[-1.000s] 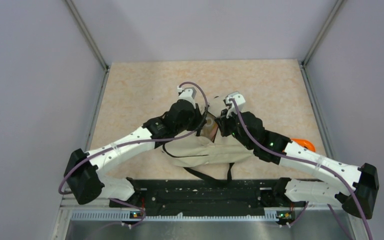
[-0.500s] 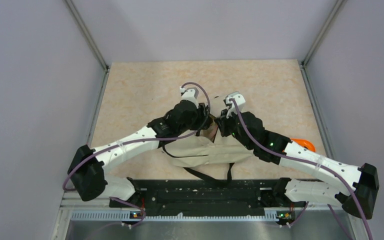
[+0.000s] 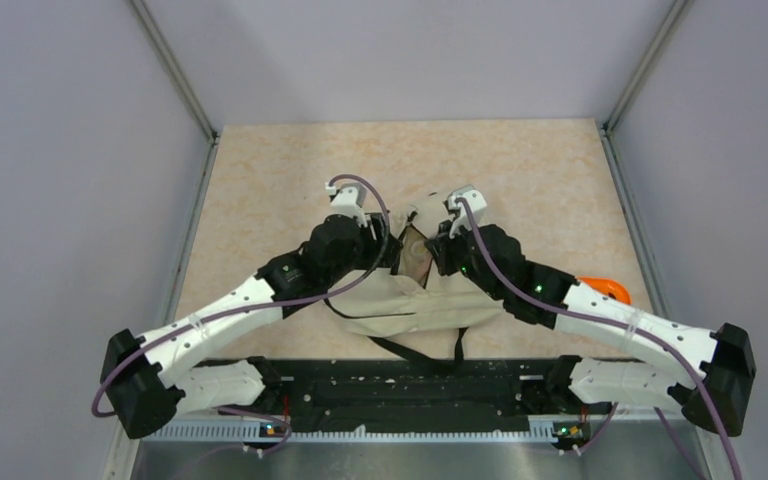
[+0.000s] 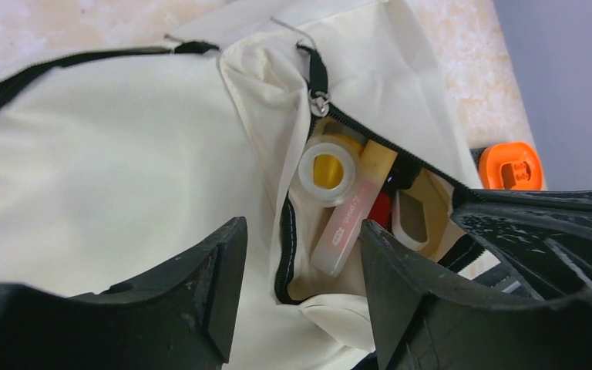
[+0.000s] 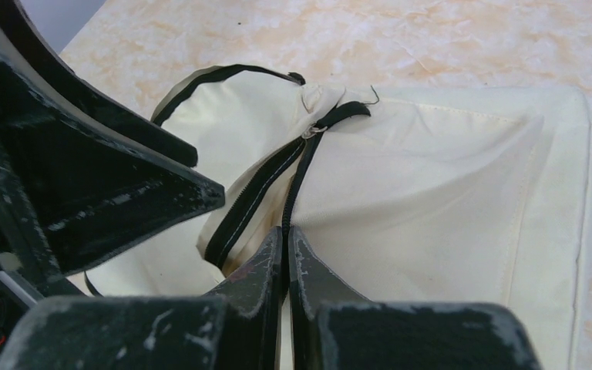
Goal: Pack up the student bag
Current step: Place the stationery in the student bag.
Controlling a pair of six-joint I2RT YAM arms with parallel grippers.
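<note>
We are noting the left gripper [image 4: 302, 235] hanging spread-jawed over the student bag [image 4: 108, 154], with its open mouth directly beneath. The zipper pull [image 4: 320, 100] is lying just ahead, the zipper running forward. Opposite, the right gripper [image 5: 287, 237] is pinching the mouth's edge.

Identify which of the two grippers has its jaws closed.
The right gripper: its jaws pinch the zip edge of the bag with almost no gap. On the left gripper they stand wide apart above the opening.
</note>
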